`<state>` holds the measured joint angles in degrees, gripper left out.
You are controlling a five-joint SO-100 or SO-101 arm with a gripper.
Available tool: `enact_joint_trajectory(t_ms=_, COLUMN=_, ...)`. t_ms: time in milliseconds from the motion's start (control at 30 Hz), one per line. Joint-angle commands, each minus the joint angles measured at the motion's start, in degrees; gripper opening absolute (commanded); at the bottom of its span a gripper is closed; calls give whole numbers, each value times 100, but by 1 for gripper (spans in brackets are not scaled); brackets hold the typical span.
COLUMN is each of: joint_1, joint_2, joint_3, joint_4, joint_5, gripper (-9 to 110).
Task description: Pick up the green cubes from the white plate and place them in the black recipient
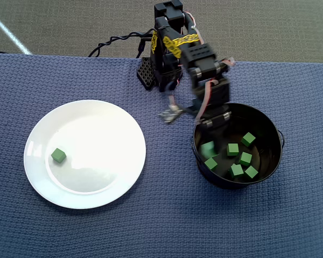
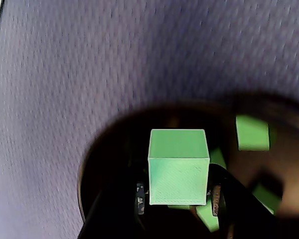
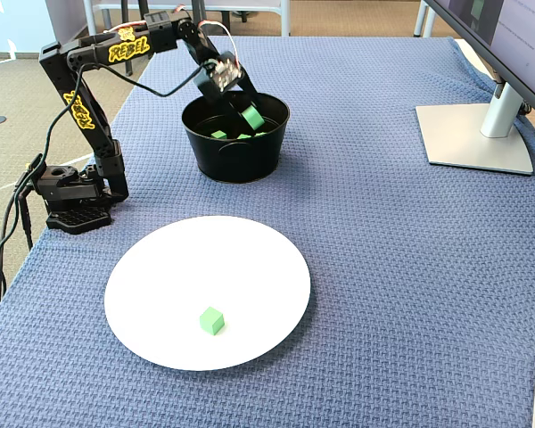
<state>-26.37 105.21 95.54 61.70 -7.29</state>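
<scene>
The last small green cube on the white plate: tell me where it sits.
In the overhead view the small green cube lies alone on the round white plate, near its left side, far from the black metal pot.

This looks like an office or a desk-side robotics test setup rather than a home kitchen. In the fixed view a computer monitor (image 3: 508, 36) on a flat silver stand (image 3: 474, 135) sits at the right of the bench (image 3: 383, 267), which is covered with a blue woven cloth, and grey short-pile carpet (image 3: 9, 98) and the legs of a chair or table (image 3: 285, 16) show beyond its far edge. A small hobby robot arm (image 3: 89, 89) lettered in yellow is clamped at the bench's left edge with cables (image 3: 9, 241) trailing off it.
</scene>
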Motion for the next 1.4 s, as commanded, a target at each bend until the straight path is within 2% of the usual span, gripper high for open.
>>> enact_joint_trajectory(t_ms=0, joint_1=-580, joint_2=352, joint_3=-431, joint_4=202, joint_5=70, gripper=0)
enact_joint_trajectory(t_ms=167, joint_1=-993, joint_2=229, joint_3=-44, joint_4=132, joint_5=-18, gripper=3)
enact_joint_trajectory(t_ms=200, joint_1=-993, joint_2=158, joint_3=-44, joint_4=141, joint_5=-79, gripper=8)
enact_joint_trajectory(t_ms=267, joint_1=-914, joint_2=79, joint_3=-44, joint_4=149, joint_5=-79, gripper=30)
enact_joint_trajectory(t_ms=433, joint_1=-527, joint_2=141, joint_3=-193, joint_4=211, joint_5=-79, gripper=42)
enact_joint_trajectory(t_ms=533, joint_1=-26, joint_2=105, joint_3=-510, joint_4=483, joint_5=-439, gripper=39)
enact_joint_trajectory(t_ms=667, joint_1=1389, joint_2=-220, joint_3=-958, joint_4=677, joint_5=-1354, gripper=20)
enact_joint_trajectory(t_ms=800, joint_1=2874, joint_2=-747, joint_3=-1081, joint_4=642, joint_5=-3006, gripper=8)
enact_joint_trajectory(t_ms=900, joint_1=3753, joint_2=-773, joint_3=-527, joint_4=-149, joint_5=-4078, gripper=7)
enact_joint_trajectory(t_ms=1000, joint_1=4368, joint_2=-747, joint_3=123, joint_4=-642, joint_5=-5370, gripper=0)
enact_joint_trajectory(t_ms=1067, joint_1=4632, joint_2=-712, joint_3=791, joint_4=-1740, joint_5=-5985, gripper=0)
enact_joint_trajectory(t_ms=1133, joint_1=4834, joint_2=-765, joint_3=1134, joint_4=-2426, joint_5=-6240, gripper=11)
enact_joint_trajectory(t_ms=1267, joint_1=5098, joint_2=-738, joint_3=1046, joint_4=-1846, joint_5=-6557, gripper=14)
enact_joint_trajectory(t_ms=1300, joint_1=5186, joint_2=-747, joint_3=1143, joint_4=-1811, joint_5=-6882, gripper=17)
enact_joint_trajectory(t_ms=1367, joint_1=5405, joint_2=-782, joint_3=1503, joint_4=-2136, joint_5=-7603, gripper=15)
